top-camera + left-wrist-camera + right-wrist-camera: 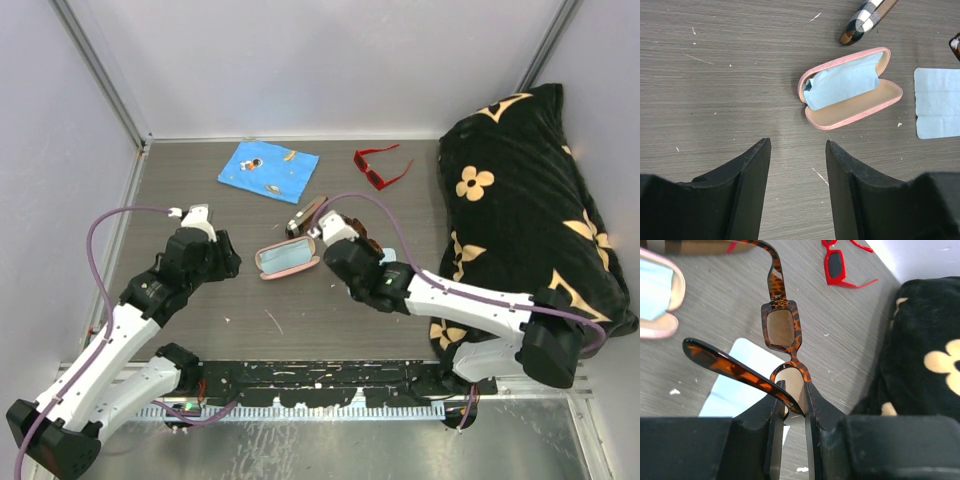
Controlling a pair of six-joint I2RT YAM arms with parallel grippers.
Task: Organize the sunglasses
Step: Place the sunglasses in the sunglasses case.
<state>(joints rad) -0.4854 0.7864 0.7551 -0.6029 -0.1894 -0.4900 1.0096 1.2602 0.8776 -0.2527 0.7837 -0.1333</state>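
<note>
Right gripper (pixel 792 407) is closed to a narrow gap on one lens rim of the brown tortoiseshell sunglasses (pixel 781 327), at the centre of its wrist view, with both temples unfolded. Left gripper (pixel 798 160), lower centre of its view, stands half open and empty, short of the open pink case (pixel 850 92). Red sunglasses (pixel 835 264) lie on the table, upper right. Judgement: both pairs are light, rigid and weak at the hinges, with slick lenses. Grip the rim or bridge, not the temples.
</note>
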